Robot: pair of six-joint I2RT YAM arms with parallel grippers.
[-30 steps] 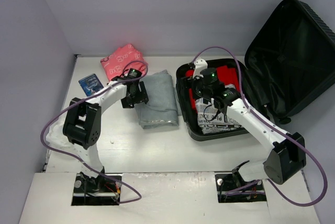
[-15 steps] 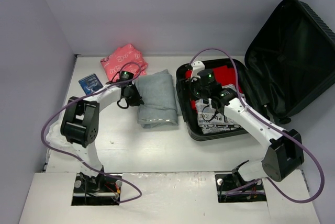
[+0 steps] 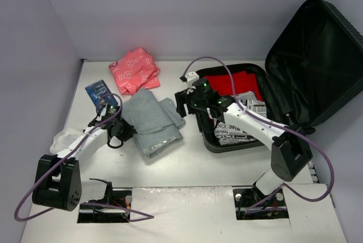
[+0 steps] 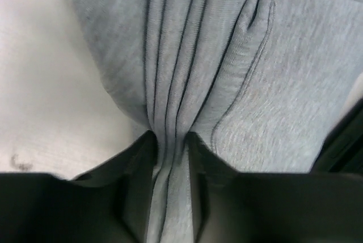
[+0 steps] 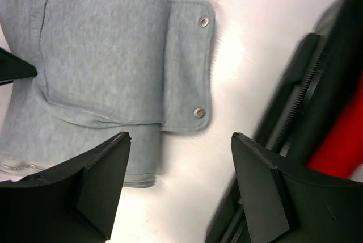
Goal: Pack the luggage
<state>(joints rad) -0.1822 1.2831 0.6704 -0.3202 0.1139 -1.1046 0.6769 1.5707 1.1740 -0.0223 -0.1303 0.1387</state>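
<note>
Left wrist: left fingers (image 4: 133,186) pinch a thin grey garment (image 4: 255,84) fold, which may slip when hauled toward the luggage (image 3: 317,55) at 3 o'clock; right fingers (image 5: 102,180) wide.

The top external camera looks down from high at the near side, facing far. It takes in the whole tabletop (image 3: 187,158), with the open luggage (image 3: 317,55) at the far right. The left wrist camera peers past the left tool (image 4: 169,138), very close against the grey folded garment (image 4: 295,84). The right wrist camera looks down past the right tool (image 5: 180,138) from somewhat farther off. It shares that garment and the luggage edge with the overhead view.
</note>
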